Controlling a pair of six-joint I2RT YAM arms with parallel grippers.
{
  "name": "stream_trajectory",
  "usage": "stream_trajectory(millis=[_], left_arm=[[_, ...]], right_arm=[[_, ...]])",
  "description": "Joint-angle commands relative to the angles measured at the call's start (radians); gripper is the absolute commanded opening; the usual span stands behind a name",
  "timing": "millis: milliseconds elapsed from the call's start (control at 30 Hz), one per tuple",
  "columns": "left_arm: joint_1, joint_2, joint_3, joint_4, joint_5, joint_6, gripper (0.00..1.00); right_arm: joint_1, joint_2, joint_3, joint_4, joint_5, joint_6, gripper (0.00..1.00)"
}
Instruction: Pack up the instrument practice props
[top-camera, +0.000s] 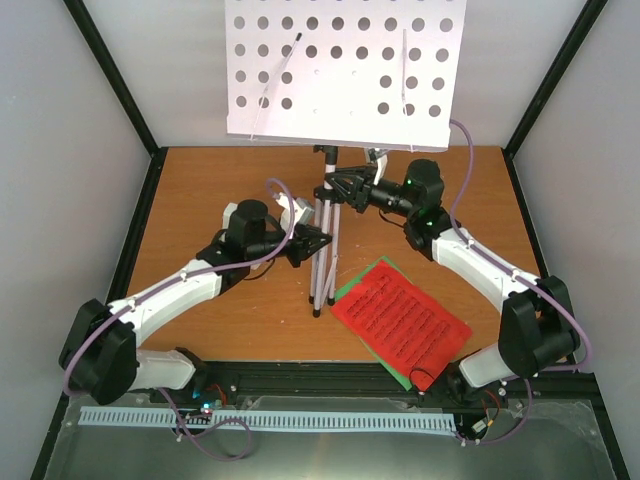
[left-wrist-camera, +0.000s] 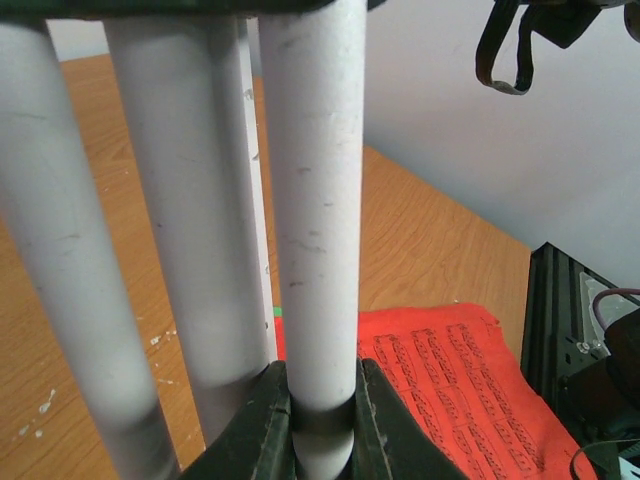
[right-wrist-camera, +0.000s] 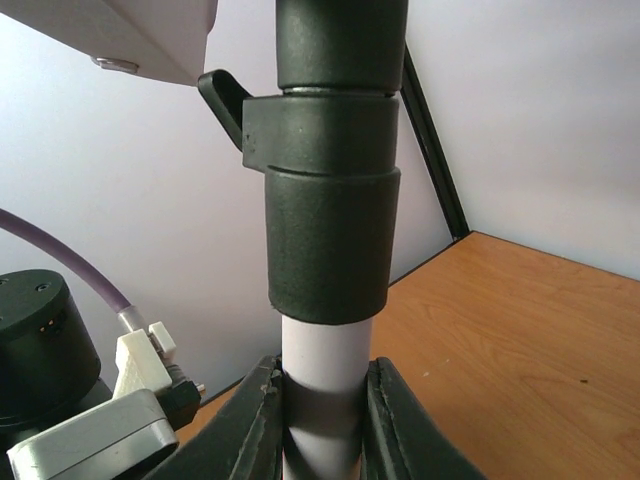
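The white perforated music stand (top-camera: 345, 70) rises at the back of the table, its thin tripod legs (top-camera: 325, 255) drawn close together. My left gripper (top-camera: 316, 243) is shut on one white leg (left-wrist-camera: 315, 200), which runs up between the jaws of that gripper (left-wrist-camera: 322, 425). My right gripper (top-camera: 340, 188) is shut on the stand's white pole (right-wrist-camera: 322, 360), just below its black collar (right-wrist-camera: 330, 230); the pole fills the jaws of that gripper (right-wrist-camera: 322, 425). A red sheet-music page (top-camera: 402, 322) lies flat right of the tripod feet. A green page edge (top-camera: 343, 291) shows under it.
The wooden table (top-camera: 210, 190) is boxed in by white walls and black corner posts (top-camera: 115, 80). A black rail and white cable chain (top-camera: 260, 418) run along the near edge. Purple cables (top-camera: 462, 150) loop off both arms. The stand's desk overhangs the back of the table.
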Motion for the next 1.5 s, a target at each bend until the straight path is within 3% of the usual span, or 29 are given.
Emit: stream_trajectory(millis=[0, 267, 467, 800, 1133, 1467], left_arm=[[0.003, -0.111, 0.143, 0.153, -0.017, 0.026, 0.00], [0.004, -0.145, 0.231, -0.033, -0.001, -0.022, 0.00], [0.005, -0.119, 0.252, -0.184, 0.034, -0.138, 0.00], [0.004, -0.105, 0.131, -0.215, 0.069, -0.190, 0.00], [0.005, -0.035, 0.043, -0.225, -0.013, -0.151, 0.00], [0.004, 0.078, 0.029, -0.233, -0.088, -0.130, 0.00]], right_arm=[[0.049, -0.048, 0.015, 0.104, 0.017, 0.059, 0.03], [0.081, -0.043, 0.053, 0.045, 0.088, 0.147, 0.03], [0.095, -0.048, -0.097, 0.105, 0.190, 0.248, 0.03], [0.104, 0.079, -0.353, 0.373, 0.257, 0.447, 0.03], [0.107, 0.298, -0.376, 0.488, 0.287, 0.512, 0.03], [0.108, 0.390, -0.354, 0.438, 0.355, 0.471, 0.03]])
